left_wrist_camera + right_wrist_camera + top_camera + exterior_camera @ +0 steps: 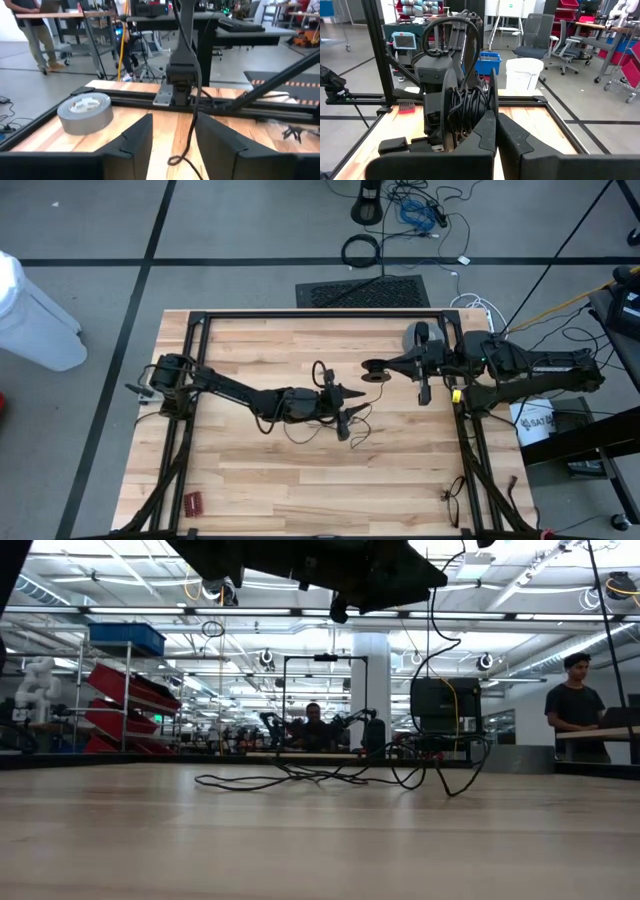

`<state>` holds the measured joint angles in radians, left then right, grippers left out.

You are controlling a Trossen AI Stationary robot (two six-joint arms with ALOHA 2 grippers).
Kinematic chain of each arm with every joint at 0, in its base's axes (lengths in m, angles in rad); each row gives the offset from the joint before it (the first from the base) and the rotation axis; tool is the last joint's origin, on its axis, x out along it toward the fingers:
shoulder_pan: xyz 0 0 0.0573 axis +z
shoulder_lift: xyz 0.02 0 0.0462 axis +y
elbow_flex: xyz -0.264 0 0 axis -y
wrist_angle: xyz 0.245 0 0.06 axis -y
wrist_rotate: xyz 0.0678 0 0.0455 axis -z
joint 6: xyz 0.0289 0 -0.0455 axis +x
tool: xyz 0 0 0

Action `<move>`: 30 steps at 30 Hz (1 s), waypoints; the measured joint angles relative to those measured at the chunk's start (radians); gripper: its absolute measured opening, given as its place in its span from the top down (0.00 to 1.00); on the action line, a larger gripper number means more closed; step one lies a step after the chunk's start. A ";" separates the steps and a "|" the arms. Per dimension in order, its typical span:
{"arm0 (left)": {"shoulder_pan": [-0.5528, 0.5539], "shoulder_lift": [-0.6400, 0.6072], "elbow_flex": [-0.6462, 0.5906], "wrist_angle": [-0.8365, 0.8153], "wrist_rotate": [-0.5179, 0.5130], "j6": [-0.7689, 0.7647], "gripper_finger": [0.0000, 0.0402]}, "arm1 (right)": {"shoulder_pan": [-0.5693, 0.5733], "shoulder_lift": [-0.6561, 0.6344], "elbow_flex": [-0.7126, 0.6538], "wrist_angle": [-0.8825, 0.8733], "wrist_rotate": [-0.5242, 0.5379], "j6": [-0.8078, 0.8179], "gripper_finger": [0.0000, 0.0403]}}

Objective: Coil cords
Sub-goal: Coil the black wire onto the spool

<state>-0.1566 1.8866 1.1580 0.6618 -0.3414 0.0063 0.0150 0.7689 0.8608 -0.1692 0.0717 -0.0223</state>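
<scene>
The thin black cord (362, 418) lies in loose loops on the wooden table (260, 480) mid-table, seen low across the boards (330, 777). Part of it is wound on a small black reel (465, 110), which is at the tip of my right gripper (385, 368). That gripper is shut on the reel above the table's middle. My left gripper (345, 408) stands just to the left of the reel. It is open and level, and a strand of the cord (192, 127) runs down between its fingers (135, 140) to a small loop above the table. My right gripper pinches the rim of the reel's nearer flange (493, 107) between its two fingertips, coming in level from the table's right. The reel stands on edge, clear of the table, with cord wound on its core. Whether my left gripper touches the strand between its fingers cannot be told.
A grey tape roll (420, 337) lies on the table at the far right, also in the left wrist view (85, 114). A black frame (320, 315) borders the table. A small red object (192, 502) sits near left and a black tangle (455, 500) near right.
</scene>
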 joint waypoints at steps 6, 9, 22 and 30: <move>0.002 0.000 0.000 0.001 0.018 0.000 0.70 | 0.000 0.000 0.000 0.000 0.000 -0.001 1.00; 0.007 0.000 0.000 -0.007 0.024 0.000 0.72 | 0.000 0.000 0.000 0.000 0.000 -0.004 1.00; 0.015 0.003 0.000 -0.065 0.028 -0.052 0.96 | 0.000 0.000 0.000 0.009 0.001 -0.003 1.00; 0.011 -0.001 0.000 -0.156 -0.023 -0.054 0.99 | 0.000 0.000 0.000 0.010 -0.026 -0.015 1.00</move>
<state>-0.1455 1.8857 1.1584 0.5060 -0.3639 -0.0472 0.0149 0.7692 0.8608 -0.1592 0.0457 -0.0371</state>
